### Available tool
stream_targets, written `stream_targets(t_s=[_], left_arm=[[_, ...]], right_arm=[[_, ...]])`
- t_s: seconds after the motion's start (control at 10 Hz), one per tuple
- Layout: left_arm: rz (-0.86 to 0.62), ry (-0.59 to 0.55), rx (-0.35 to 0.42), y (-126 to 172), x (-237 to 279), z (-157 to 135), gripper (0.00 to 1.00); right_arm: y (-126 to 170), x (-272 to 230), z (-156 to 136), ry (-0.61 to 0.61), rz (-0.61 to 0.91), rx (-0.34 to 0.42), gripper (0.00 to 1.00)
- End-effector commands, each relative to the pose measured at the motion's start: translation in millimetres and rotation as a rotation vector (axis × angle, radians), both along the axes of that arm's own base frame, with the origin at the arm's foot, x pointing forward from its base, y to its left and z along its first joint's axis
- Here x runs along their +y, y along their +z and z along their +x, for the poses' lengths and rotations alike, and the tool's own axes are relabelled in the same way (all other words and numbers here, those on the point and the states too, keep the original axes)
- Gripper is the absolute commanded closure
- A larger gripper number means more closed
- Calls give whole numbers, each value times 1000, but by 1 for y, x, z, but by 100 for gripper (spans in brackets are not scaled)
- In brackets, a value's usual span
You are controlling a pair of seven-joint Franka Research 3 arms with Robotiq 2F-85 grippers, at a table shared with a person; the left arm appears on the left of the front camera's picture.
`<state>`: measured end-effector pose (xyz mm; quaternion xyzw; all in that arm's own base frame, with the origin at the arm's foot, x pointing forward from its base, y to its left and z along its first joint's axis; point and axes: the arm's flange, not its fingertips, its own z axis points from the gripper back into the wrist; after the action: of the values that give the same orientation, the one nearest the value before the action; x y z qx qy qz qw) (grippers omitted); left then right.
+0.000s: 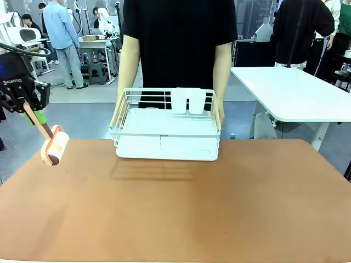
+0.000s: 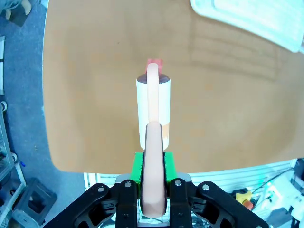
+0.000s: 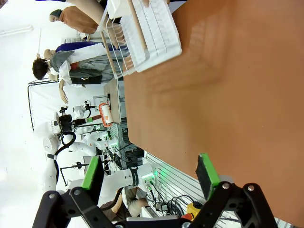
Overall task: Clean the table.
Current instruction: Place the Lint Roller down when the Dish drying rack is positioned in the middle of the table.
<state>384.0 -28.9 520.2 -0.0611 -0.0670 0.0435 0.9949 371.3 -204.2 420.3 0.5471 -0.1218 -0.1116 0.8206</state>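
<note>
At the left edge of the frame the left hand (image 1: 26, 109) pinches the peach plastic handle of a white lint roller (image 1: 55, 145) above the terracotta surface (image 1: 175, 203); the right hand (image 3: 149, 175) hangs spread; rolling seems about to start; next, lower the roller flat.

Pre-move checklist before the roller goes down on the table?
1. Left gripper shut on lint roller handle: ok.
2. Roller on the table: not ok, it hangs above the left edge.
3. Dish rack out of the way: not ok, the person's hands hold it over the table's far edge.
4. Right gripper open and empty: ok.
5. Dirt on the top: cannot tell.
</note>
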Motion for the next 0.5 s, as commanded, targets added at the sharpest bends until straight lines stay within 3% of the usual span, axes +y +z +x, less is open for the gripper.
stream_targets(t_s=[0.0,0.4], left_arm=[[-3,1,-5,4,1,1,79],[-3,1,-5,4,1,1,79]], right_arm=[[2,2,-1,2,7,-20,0],[2,2,-1,2,7,-20,0]])
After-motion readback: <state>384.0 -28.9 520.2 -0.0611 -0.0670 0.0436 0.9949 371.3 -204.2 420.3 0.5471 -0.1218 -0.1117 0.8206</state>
